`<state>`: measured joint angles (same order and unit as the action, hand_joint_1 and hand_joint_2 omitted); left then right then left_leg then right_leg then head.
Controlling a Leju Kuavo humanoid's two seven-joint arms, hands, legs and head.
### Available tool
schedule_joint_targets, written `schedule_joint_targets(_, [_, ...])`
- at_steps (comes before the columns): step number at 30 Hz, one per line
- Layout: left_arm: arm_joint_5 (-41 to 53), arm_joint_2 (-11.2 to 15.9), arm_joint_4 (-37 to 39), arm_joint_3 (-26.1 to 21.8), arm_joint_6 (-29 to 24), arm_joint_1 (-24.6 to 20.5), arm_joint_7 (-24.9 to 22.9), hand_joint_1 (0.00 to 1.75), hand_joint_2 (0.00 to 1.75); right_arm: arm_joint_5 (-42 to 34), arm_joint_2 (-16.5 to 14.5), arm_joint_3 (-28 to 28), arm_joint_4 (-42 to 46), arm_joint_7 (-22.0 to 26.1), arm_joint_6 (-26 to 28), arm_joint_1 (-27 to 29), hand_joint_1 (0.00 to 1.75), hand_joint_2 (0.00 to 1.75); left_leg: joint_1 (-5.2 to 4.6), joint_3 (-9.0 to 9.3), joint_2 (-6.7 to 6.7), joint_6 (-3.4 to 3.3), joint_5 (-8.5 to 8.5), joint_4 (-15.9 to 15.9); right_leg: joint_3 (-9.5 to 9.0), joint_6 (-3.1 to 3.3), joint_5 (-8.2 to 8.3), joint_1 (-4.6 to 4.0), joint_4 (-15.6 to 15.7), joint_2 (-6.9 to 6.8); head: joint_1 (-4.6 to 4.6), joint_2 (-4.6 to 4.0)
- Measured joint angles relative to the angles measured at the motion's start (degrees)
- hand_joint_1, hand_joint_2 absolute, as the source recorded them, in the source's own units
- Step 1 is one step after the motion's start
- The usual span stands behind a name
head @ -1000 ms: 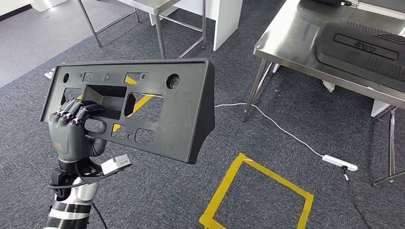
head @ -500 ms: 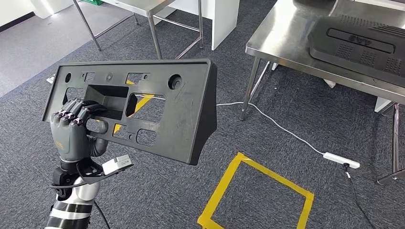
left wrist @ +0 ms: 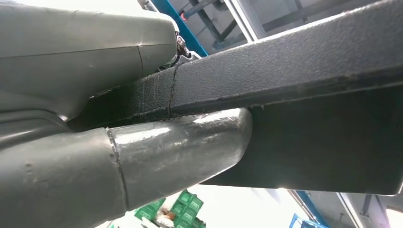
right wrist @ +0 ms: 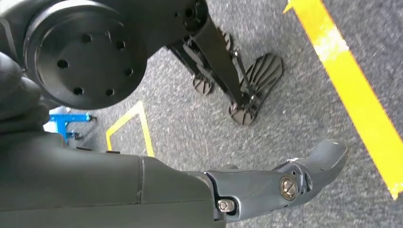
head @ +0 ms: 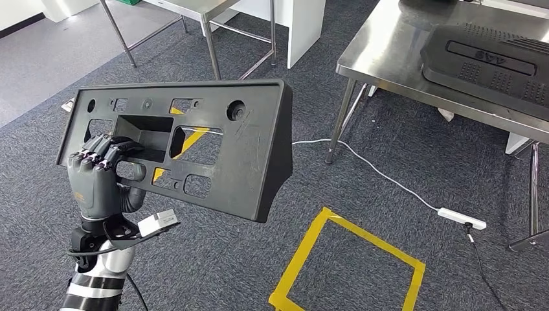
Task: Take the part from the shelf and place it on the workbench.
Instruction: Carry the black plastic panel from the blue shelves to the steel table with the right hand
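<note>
My left hand (head: 97, 178) grips a large black plastic part (head: 246, 155), a flat panel with several cut-outs, by its left end. I hold it upright in front of me above the carpet. In the left wrist view my thumb (left wrist: 180, 152) presses against the part's textured edge (left wrist: 294, 71). The steel workbench (head: 388, 58) stands at the upper right, apart from the held part, with another black moulded part (head: 492, 65) lying on it. My right hand (right wrist: 190, 185) hangs over the floor with its thumb stretched out and nothing in it.
A yellow tape square (head: 349, 259) marks the grey carpet below the part. A white power strip (head: 461, 220) and its cable lie near the workbench legs. Another metal table frame (head: 213, 45) and a white cabinet (head: 304, 26) stand at the back.
The whole picture has shifted slightly, so the camera moved. My left hand keeps the same hold on the part.
</note>
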<state>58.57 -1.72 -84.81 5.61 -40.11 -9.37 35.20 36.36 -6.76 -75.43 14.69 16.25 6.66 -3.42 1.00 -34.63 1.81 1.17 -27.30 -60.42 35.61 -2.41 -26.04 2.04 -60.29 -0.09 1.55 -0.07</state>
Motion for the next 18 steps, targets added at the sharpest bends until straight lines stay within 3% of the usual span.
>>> schedule_joint_targets(3, [-0.1, 0.1, 0.0, 0.0, 0.0, 0.0, -0.4, 1.75, 0.0, -0.3, -0.1, 0.0, 0.0, 0.2, -0.5, 0.0, 0.0, 0.0, -0.24, -0.06, 0.03, -0.53, -0.17, -0.2, -0.15, -0.26, 0.14, 0.16, 0.3, 0.03, 0.01, 0.0])
schedule_joint_targets(6, [-0.1, 0.2, 0.0, 0.1, 0.0, -0.1, -0.5, 1.75, 0.0, -0.4, 0.0, 0.0, 0.0, 0.3, -0.6, 0.0, 0.0, 0.0, 0.02, 0.89, 0.57, -1.52, 0.73, 1.6, -0.04, -0.71, -0.01, -0.09, 0.2, 0.08, -0.13, 0.0])
schedule_joint_targets(7, [-0.1, 0.2, 0.0, 0.1, 0.0, -0.1, -0.5, 1.75, 0.0, -0.4, 0.0, 0.0, 0.0, 0.4, -0.6, 0.0, 0.0, 0.0, 0.22, 1.32, 0.9, -1.83, 1.08, 2.3, 0.8, -0.59, -0.82, -0.23, -1.4, 0.08, -0.27, 0.0])
schedule_joint_targets(9, [-0.1, 0.1, 0.0, 0.1, 0.0, -0.2, -0.6, 1.75, 0.0, -0.5, 0.1, 0.0, 0.0, 0.4, -0.7, 0.0, 0.0, 0.0, 0.38, 1.69, 1.56, -2.12, 1.31, 3.0, 4.21, -0.16, -3.57, -0.3, -7.9, 0.07, -0.48, 0.0])
schedule_joint_targets(11, [-0.1, 0.1, 0.2, 0.2, 0.0, -0.2, -0.7, 1.75, 0.0, -0.5, 0.1, 0.0, 0.0, 0.4, -0.8, 0.1, 0.0, 0.0, 0.41, 1.69, 2.26, -2.08, 1.22, 3.0, 7.34, -0.39, -5.19, -0.22, -13.5, 0.07, -0.54, 0.0])
schedule_joint_targets(12, [-0.1, 0.1, 0.3, 0.3, 0.0, -0.2, -0.8, 1.75, 0.0, -0.6, 0.1, 0.0, 0.0, 0.4, -0.9, 0.1, 0.0, 0.0, 0.5, 1.72, 2.61, -1.97, 1.15, 3.0, 7.43, -0.87, -4.68, -0.15, -13.3, -0.02, -0.52, 0.0])
schedule_joint_targets(13, [-0.1, 0.1, 0.4, 0.4, 0.0, -0.2, -0.8, 1.75, 0.0, -0.6, 0.2, 0.0, 0.0, 0.5, -1.0, 0.1, 0.0, 0.0, 0.65, 1.8, 3.0, -1.78, 1.04, 2.9, 6.32, -1.5, -3.37, -0.06, -10.9, -0.29, -0.55, 0.0])
schedule_joint_targets(15, [-0.2, 0.1, 0.4, 0.5, 0.0, -0.2, -0.9, 1.75, 0.0, -0.7, 0.4, 0.0, 0.0, 0.6, -1.3, 0.0, 0.0, 0.0, 0.78, 2.14, 3.83, -1.04, 0.63, 2.8, 2.15, -2.53, -0.16, 0.0, -2.7, -2.51, -0.66, 0.0])
schedule_joint_targets(17, [-0.2, 0.2, 0.4, 0.5, 0.0, -0.2, -1.0, 1.75, 0.0, -0.7, 0.4, 0.0, 0.0, 0.8, -1.4, -0.2, 0.0, 0.0, 0.53, 2.55, 4.7, -0.16, 0.2, 2.6, -0.18, -1.95, 1.3, -0.27, 1.7, -3.9, -0.71, 0.0])
schedule_joint_targets(18, [-0.2, 0.2, 0.4, 0.5, 0.0, -0.2, -1.1, 1.75, 0.0, -0.7, 0.3, 0.0, 0.0, 0.9, -1.4, -0.2, 0.0, 0.0, 0.38, 2.78, 5.21, 0.15, 0.1, 2.7, -0.17, -1.27, 1.29, -0.51, 1.7, -3.5, -0.69, 0.0])
